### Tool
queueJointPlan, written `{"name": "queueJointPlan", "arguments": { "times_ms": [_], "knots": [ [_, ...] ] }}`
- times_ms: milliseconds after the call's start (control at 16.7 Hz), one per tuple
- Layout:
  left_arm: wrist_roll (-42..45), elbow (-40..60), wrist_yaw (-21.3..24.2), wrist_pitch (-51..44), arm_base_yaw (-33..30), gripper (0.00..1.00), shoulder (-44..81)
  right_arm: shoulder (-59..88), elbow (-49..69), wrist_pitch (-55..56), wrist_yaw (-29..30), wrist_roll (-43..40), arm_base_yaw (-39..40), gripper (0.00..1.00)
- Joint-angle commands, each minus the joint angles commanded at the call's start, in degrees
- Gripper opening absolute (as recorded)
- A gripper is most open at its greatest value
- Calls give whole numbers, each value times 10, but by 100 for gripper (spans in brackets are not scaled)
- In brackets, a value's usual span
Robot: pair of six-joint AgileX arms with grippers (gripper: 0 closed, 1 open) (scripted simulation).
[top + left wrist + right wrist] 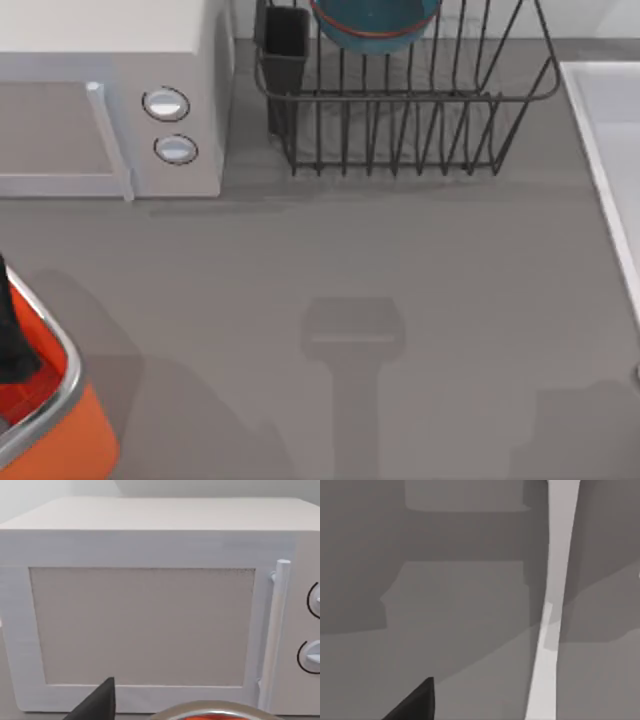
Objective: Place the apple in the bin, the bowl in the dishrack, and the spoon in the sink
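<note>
The bowl (pixel 375 25) sits in the dishrack (pixel 410 120) at the far side of the table (pixel 350 270), its teal inside and reddish rim showing between the upright wires, beside the dark cutlery cup (pixel 286 45) at the rack's left corner. To the left of the rack stands the white microwave (pixel 110 100) with its two round knobs (pixel 166 104). The sink (pixel 610 160) runs along the table's right edge, its raised pale rim facing the rack.

The orange bin (pixel 60 440) is at the near left corner, and my left gripper (pixel 15 340) hangs dark over its red inside; I cannot tell whether its fingers are apart or together. The table's middle bears soft shadows.

My left wrist view adds what the top view lacks: the microwave's door and handle (pixel 275 630) face on, one black fingertip (pixel 97 702), and the bin's silver rim (pixel 215 711) just below. My right wrist view shows my right gripper's dark fingertip (pixel 415 702) above grey table and the spoon's pale handle (pixel 555 595); its state I cannot tell.
</note>
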Motion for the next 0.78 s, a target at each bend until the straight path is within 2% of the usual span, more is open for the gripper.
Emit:
{"name": "queueJointPlan", "arguments": {
  "times_ms": [300, 660, 780],
  "knots": [
    [0, 0, 0, 0, 0, 100, 0, 64, -73, 138, 0, 1, 0, 100],
    [0, 0, 0, 0, 0, 100, 0, 73, -84, 154, 0, 1, 0, 100],
    [0, 0, 0, 0, 0, 100, 0, 73, -84, 154, 0, 1, 0, 85]
  ]
}}
